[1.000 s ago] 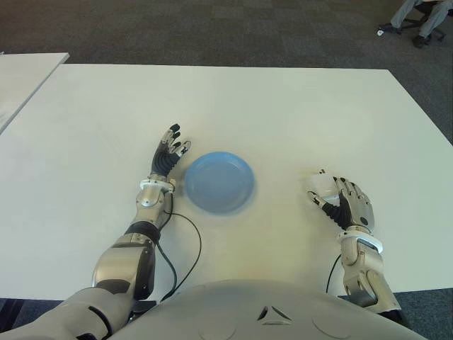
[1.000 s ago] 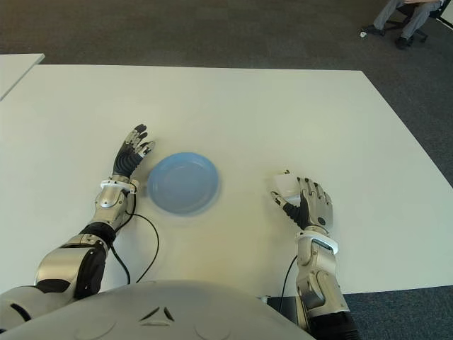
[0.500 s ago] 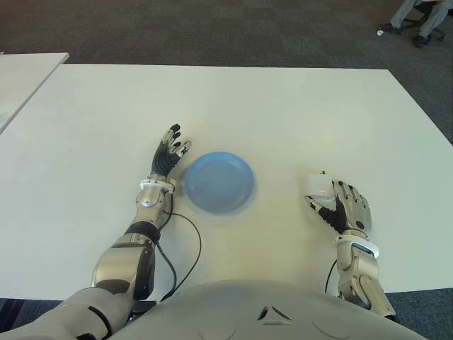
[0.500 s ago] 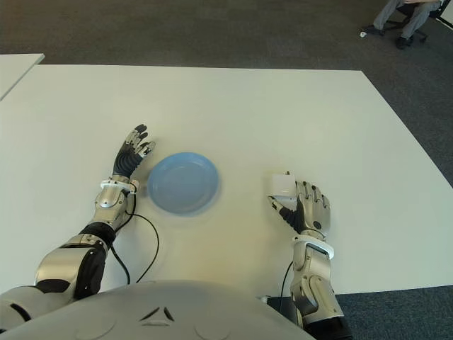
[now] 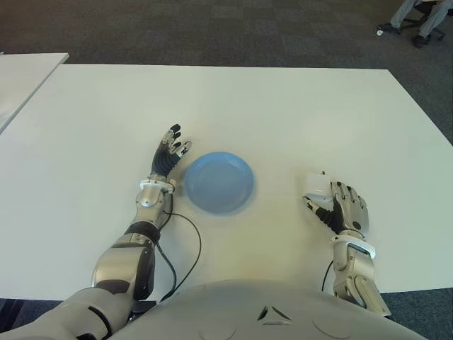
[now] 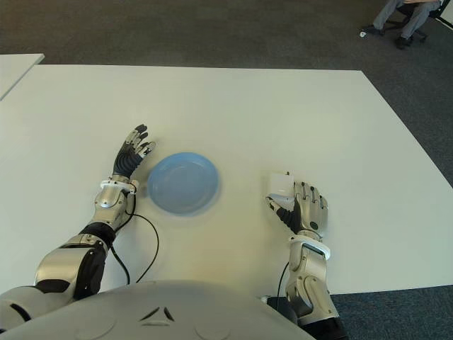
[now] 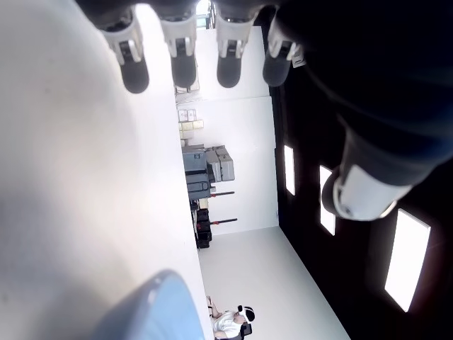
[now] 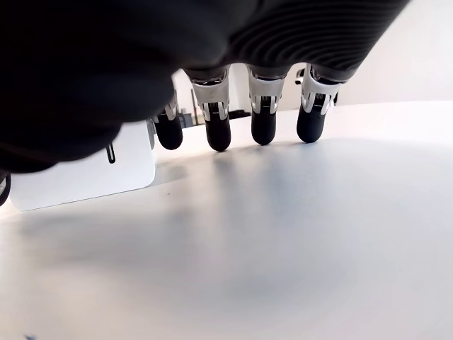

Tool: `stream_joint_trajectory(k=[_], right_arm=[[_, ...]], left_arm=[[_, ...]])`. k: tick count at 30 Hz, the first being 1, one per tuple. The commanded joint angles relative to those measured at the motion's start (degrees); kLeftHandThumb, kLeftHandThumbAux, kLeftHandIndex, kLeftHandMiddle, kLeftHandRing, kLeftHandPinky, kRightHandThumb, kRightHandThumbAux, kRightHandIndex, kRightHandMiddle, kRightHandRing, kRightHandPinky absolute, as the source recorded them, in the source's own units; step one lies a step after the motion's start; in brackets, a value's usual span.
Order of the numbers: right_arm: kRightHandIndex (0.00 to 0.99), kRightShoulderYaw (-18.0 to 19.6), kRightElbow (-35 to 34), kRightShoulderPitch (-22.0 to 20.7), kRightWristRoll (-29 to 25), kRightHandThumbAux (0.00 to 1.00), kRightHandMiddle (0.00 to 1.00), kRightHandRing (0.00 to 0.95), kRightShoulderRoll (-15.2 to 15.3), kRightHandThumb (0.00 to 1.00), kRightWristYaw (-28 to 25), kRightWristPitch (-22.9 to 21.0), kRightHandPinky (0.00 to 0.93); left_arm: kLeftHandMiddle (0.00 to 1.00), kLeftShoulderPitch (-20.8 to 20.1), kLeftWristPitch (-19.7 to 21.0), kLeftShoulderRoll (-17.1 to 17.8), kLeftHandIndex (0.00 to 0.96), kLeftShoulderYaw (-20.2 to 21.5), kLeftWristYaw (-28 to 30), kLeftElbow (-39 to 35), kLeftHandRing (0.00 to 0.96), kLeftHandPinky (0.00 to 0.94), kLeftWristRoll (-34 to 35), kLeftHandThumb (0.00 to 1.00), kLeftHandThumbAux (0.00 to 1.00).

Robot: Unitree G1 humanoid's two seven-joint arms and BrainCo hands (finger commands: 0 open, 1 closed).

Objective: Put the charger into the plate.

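the blue plate (image 5: 219,182) sits bare on the white table (image 5: 283,106). the white charger (image 5: 316,187) lies well to its right, just beside the right hand (image 5: 345,209), fingers spread, holding nothing. the left hand (image 5: 168,154), fingers apart, shows left of the plate.

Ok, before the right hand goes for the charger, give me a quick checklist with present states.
1. Charger on the table, not in the plate: ok.
2. Right hand beside the charger, fingers extended, no grasp: ok.
3. Whether the hand touches the charger: cannot tell.
4. Plate holds nothing: ok.
5. Table between charger and plate bare: ok.
6. Left hand open at the plate's left, off the path: ok.
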State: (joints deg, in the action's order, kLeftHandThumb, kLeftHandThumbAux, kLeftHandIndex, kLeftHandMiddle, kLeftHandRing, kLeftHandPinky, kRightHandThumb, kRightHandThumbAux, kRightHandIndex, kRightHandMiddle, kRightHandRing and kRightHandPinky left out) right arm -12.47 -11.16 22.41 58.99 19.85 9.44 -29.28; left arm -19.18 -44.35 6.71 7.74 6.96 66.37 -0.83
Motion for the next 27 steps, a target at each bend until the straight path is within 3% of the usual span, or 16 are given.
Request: stream_joint_trajectory(k=[1,9,15,27], right_arm=[[0.0,-1.0,0.9,-0.1,1.2,0.192,0.0,0.044,-1.5,0.212,0.5,-1.2,0.167],[0.0,-1.8,4.4,-1.9,3.9,0.212,0.017,0.094,-3.5,0.218,4.3,-3.0,0.244],[0.0,-2.5,7.9,-4.0,6.0,0.207,0.017,0.091,-5.8,0.211,6.8,-6.6,0.217],[0.0,-3.5,10.5,-6.5,6.9,0.225,0.005,0.063,-8.0,0.218,6.4,-11.3,0.177]], left_arm=[[0.048,4.8,3.0,-0.7,0.0,-0.5,1.0,3.5,0.063,0.115,-0.2,0.135,0.58],[0.046,4.9,3.0,-0.6,0.0,-0.5,1.1,3.4,0.06,0.112,-0.2,0.133,0.582],[0.041,5.0,3.1,-0.6,0.0,-0.6,0.9,3.2,0.055,0.098,-0.3,0.127,0.583],[0.038,5.2,3.0,-0.7,0.0,-0.7,0.4,3.1,0.05,0.097,-0.5,0.114,0.588]])
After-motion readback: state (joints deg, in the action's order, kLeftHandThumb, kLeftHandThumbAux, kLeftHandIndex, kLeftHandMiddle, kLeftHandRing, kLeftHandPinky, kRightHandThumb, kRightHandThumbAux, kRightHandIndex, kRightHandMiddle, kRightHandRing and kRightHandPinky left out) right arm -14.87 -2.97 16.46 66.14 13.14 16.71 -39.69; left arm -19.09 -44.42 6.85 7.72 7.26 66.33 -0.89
